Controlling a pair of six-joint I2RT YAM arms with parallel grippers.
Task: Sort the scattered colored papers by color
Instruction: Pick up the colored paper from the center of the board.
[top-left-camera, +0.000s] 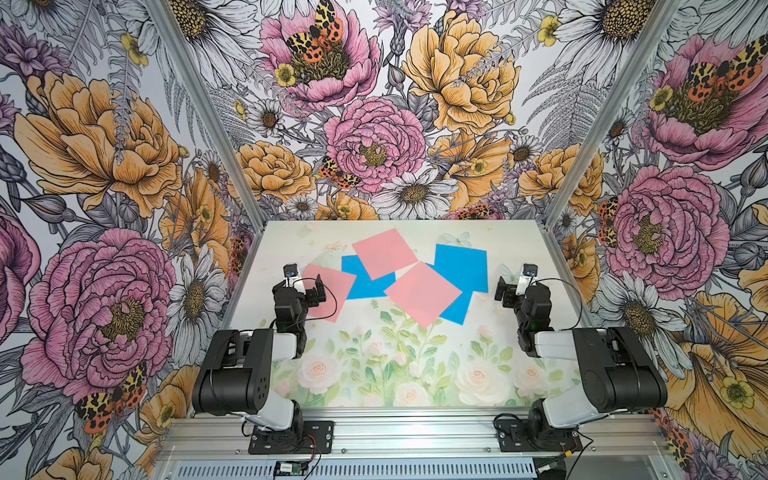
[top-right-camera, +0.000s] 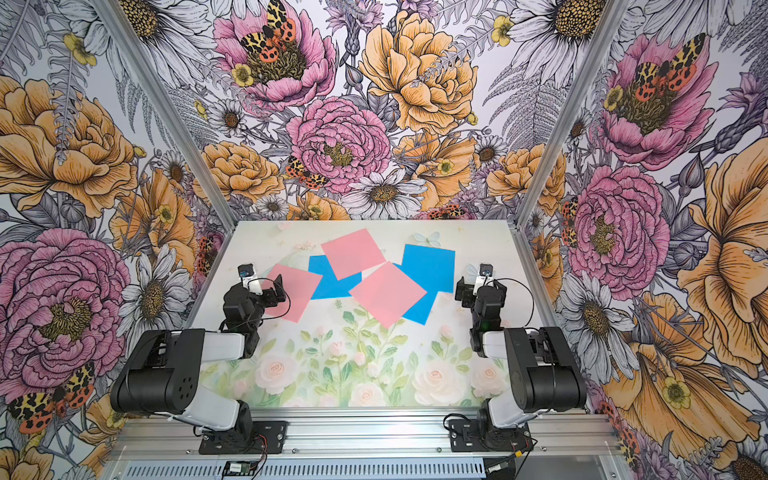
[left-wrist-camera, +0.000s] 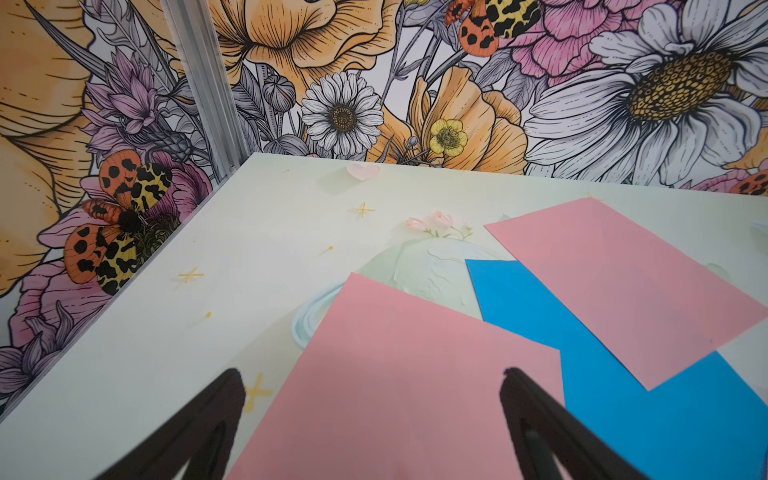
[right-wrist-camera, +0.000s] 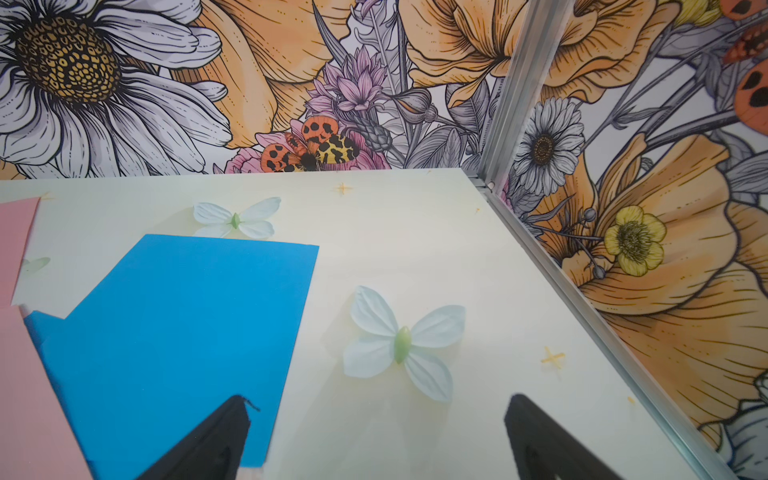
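Pink and blue colored papers lie overlapping across the far half of the table. Both top views show a pink sheet (top-left-camera: 332, 291) at the left, another (top-left-camera: 384, 253) at the back and a third (top-left-camera: 422, 293) in the middle. The back and middle pink sheets partly cover a blue sheet (top-left-camera: 365, 284). A second blue sheet (top-left-camera: 461, 266) lies at the right, and a blue corner (top-left-camera: 459, 311) shows under the middle pink one. My left gripper (left-wrist-camera: 372, 374) hangs open over the left pink sheet (left-wrist-camera: 395, 395). My right gripper (right-wrist-camera: 377, 399) is open beside the right blue sheet (right-wrist-camera: 178, 332), holding nothing.
Floral walls with aluminium posts (top-left-camera: 199, 104) (top-left-camera: 602, 124) close in the table on the left, back and right. Both arm bases sit on the metal rail (top-left-camera: 415, 428) at the front edge. The butterflies (right-wrist-camera: 401, 343) and roses are printed flat on the table surface.
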